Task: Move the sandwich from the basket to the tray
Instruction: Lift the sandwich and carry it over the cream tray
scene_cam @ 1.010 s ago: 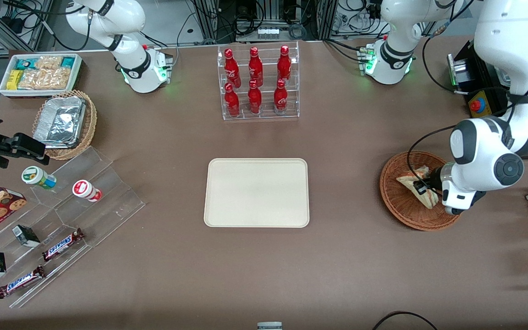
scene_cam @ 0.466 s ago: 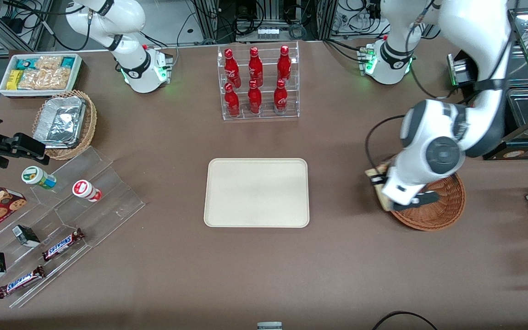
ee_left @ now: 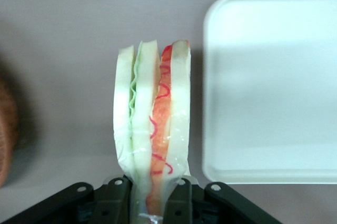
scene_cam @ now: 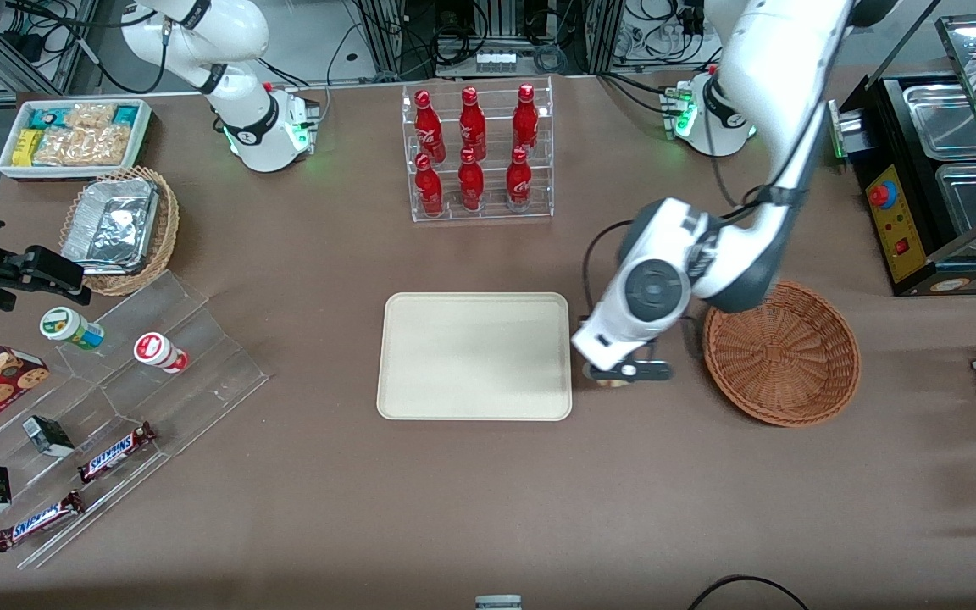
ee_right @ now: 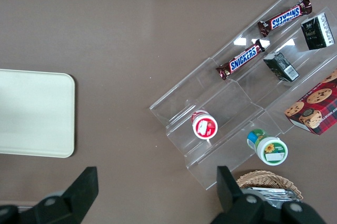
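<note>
Between the tray (scene_cam: 474,356) and the basket (scene_cam: 781,352) hangs the working arm's gripper (scene_cam: 615,373), held above bare table, just beside the tray's rim and a little apart from the basket. The arm reaches in from its base at the back of the table, bends at a large round joint, and turns its wrist downward over that gap.

Its fingers (ee_left: 119,199) are closed narrow on the sandwich (ee_left: 152,134), pinching the wrapped wedge at one end so that the rest sticks out past the fingertips, with the layered edge of white bread, green and red filling facing the wrist camera. The sandwich is thus in the air, clear of the basket and not yet over the tray.

Brown matte covering spreads across the whole table. Farther from the front camera than the gripper stands a clear rack of red bottles (scene_cam: 476,152); toward the parked arm's end lie a stepped acrylic stand (scene_cam: 128,398) with candy bars (scene_cam: 116,451) and small cups (scene_cam: 159,352). Cables and metal framing fill the background.

From the front, the arm hides nearly all of the sandwich; only the wrist view shows the grip and the filling. The parked arm's wrist view shows the tray's corner (ee_right: 36,113) and the acrylic stand (ee_right: 231,108).
</note>
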`<control>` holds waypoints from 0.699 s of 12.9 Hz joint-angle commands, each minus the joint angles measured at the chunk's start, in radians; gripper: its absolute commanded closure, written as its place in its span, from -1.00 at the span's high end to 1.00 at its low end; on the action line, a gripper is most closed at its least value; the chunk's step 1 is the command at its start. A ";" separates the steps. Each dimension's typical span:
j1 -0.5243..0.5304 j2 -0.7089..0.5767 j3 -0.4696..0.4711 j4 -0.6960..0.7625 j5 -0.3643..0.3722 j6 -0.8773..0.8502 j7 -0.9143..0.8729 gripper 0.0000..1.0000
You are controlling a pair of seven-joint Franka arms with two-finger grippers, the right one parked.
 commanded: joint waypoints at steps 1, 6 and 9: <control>-0.075 0.090 0.010 0.092 -0.002 0.031 0.006 -0.54; -0.104 0.176 0.010 0.103 -0.057 0.209 -0.008 -0.50; -0.115 0.207 0.010 0.106 -0.083 0.214 -0.032 -0.47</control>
